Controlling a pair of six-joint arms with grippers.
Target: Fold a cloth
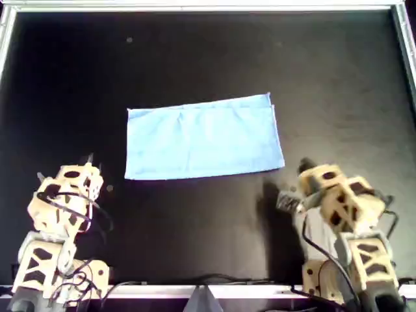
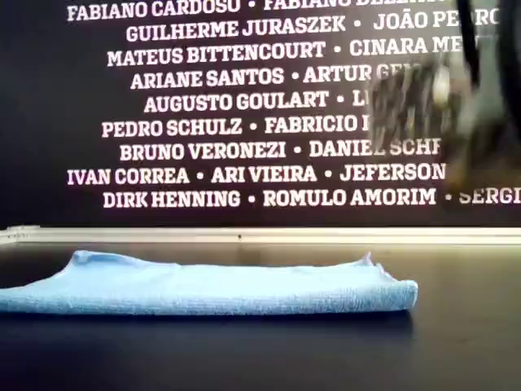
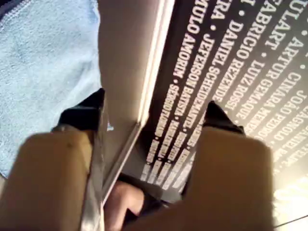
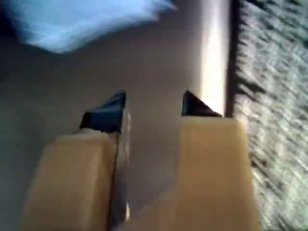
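Observation:
The light-blue cloth [image 1: 204, 138] lies flat on the black table as a wide rectangle, folded over on itself. In the exterior view it [image 2: 203, 287] is a low layered strip. My first gripper [image 3: 149, 120] is open and empty. The cloth [image 3: 43, 72] lies beside one finger, and the table's far edge and the lettered wall are ahead. My second gripper [image 4: 151, 110] is open and empty above bare table, with the cloth [image 4: 82, 21] blurred farther off. The wrist views do not show which arm is which.
One arm [image 1: 65, 195] stands at the overhead view's lower left and another [image 1: 338, 201] at its lower right, both nearer than the cloth. A blurred arm [image 2: 456, 98] shows at the exterior view's right. A silver rim [image 1: 208, 6] borders the table before a black lettered wall [image 2: 244, 98].

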